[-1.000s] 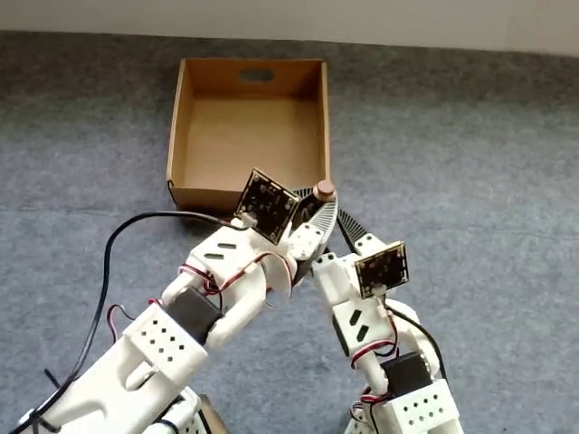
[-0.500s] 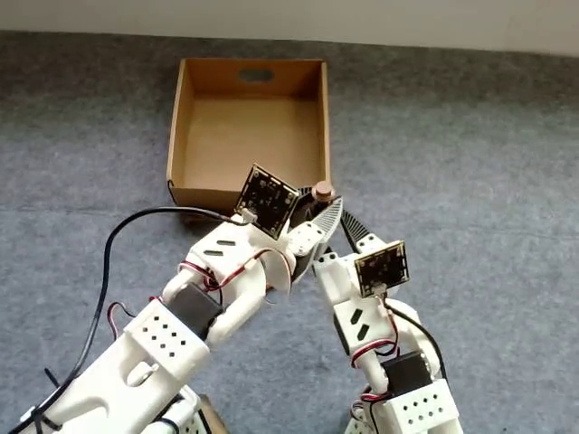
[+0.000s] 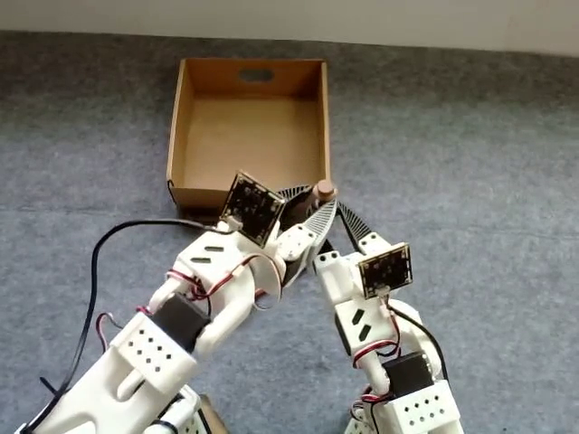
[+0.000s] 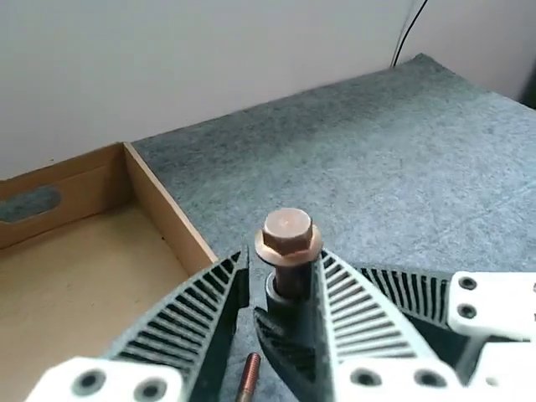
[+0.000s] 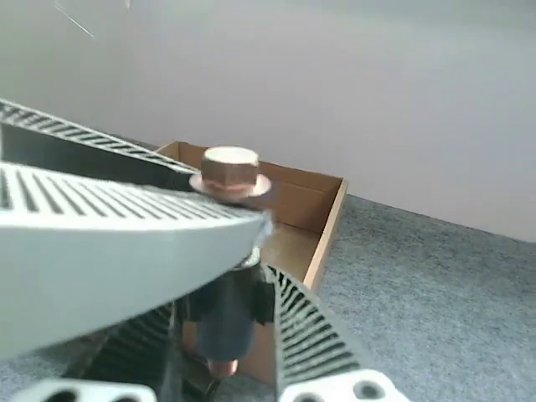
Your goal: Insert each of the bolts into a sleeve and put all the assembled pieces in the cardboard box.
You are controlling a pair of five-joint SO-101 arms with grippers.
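A copper bolt (image 3: pixel 324 190) stands upright just off the front right corner of the cardboard box (image 3: pixel 327 127). Its shank runs down through a dark sleeve (image 5: pixel 224 306), and the threaded tip (image 5: pixel 221 367) pokes out below. My right gripper (image 5: pixel 224 303) is shut on the sleeve. My left gripper (image 4: pixel 283 266) sits around the shank just under the hex head (image 4: pixel 288 234); its ribbed fingers (image 4: pixel 201 310) are slightly open, with a gap on one side. In the high view both grippers (image 3: pixel 317 206) meet at the bolt.
The box's inside floor (image 3: pixel 253 136) is bare and its near wall (image 4: pixel 167 209) lies close beside the grippers. Grey felt (image 3: pixel 470 163) covers the table around it. A black cable (image 3: pixel 95 280) loops beside the left arm.
The left arm has drawn back and to the left a little. Its fingers have spread wider around the bolt. The right arm and the bolt have stayed put.
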